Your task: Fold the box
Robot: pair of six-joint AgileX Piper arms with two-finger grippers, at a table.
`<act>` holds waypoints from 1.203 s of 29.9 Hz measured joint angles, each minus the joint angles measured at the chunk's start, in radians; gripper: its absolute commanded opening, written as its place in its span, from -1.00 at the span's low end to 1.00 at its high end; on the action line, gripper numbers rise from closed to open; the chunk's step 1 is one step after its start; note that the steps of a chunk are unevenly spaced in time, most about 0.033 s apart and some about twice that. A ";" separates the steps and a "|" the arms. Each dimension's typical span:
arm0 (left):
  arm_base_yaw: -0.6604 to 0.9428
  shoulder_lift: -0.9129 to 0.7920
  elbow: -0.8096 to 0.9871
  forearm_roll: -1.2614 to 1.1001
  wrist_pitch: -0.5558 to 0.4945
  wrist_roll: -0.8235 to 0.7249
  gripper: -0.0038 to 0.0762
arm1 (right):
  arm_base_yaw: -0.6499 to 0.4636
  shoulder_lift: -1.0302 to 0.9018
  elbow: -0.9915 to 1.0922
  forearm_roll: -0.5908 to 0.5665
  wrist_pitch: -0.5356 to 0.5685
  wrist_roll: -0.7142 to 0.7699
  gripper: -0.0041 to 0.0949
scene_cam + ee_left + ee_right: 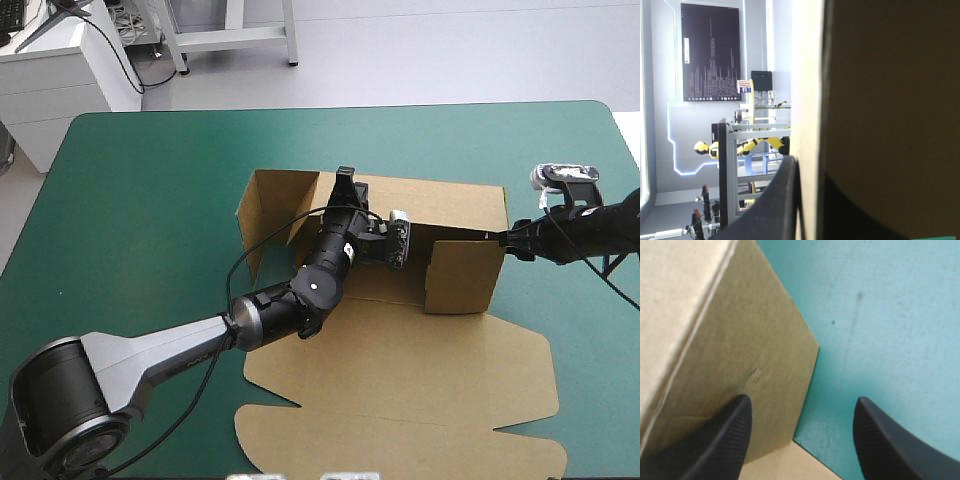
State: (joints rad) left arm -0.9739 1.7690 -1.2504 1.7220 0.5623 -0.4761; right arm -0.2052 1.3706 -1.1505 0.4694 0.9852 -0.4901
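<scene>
The brown box (pixel 465 275) stands mid-table with its back, left and right walls raised and its lid panel (pixel 400 400) flat toward the near edge. My left gripper (pixel 345 182) reaches over the tray's floor to the top of the back wall. In the left wrist view the gripper (pixel 810 200) straddles that wall's pale edge (pixel 807 100), one black finger (pixel 777 205) on each side, shut on the box. My right gripper (pixel 498 237) is at the right wall's upper edge. It (pixel 800 435) stands open, one finger over the brown wall (pixel 740 340), the other over the teal-green cover (pixel 880 315).
The teal-green cover (pixel 140 200) stretches wide to the left of the box and beyond its back wall. White furniture (pixel 60 70) stands past the table's far left corner. The lid's front flaps (pixel 400 450) reach nearly to the near edge.
</scene>
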 measured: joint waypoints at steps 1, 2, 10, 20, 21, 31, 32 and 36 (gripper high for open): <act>0.000 0.000 0.000 0.000 0.000 0.000 -0.92 | 0.000 -0.016 0.018 0.002 -0.009 -0.006 0.20; 0.000 0.000 0.000 0.000 0.000 0.000 -0.92 | 0.000 -0.032 0.034 0.003 -0.015 -0.011 0.20; 0.000 0.000 0.000 0.000 0.000 0.000 -0.92 | 0.000 -0.105 0.070 0.001 0.000 -0.087 0.20; 0.001 0.000 0.000 0.001 -0.004 0.000 -0.92 | 0.001 -0.106 0.072 0.032 0.098 -0.249 0.20; 0.001 0.000 0.000 0.001 -0.005 0.000 -0.92 | 0.001 -0.106 0.072 0.037 0.103 -0.259 0.20; 0.001 0.000 0.000 0.001 -0.005 0.000 -0.92 | 0.001 -0.086 0.079 0.122 0.049 -0.380 0.20; 0.001 0.000 0.000 0.001 -0.005 0.000 -0.92 | 0.001 -0.077 0.087 0.153 0.044 -0.406 0.20; 0.001 0.000 0.000 0.001 -0.005 0.000 -0.92 | 0.001 -0.046 0.142 0.266 0.001 -0.500 0.20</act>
State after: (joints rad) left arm -0.9730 1.7690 -1.2504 1.7229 0.5568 -0.4761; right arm -0.2039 1.3247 -1.0082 0.7358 0.9860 -0.9905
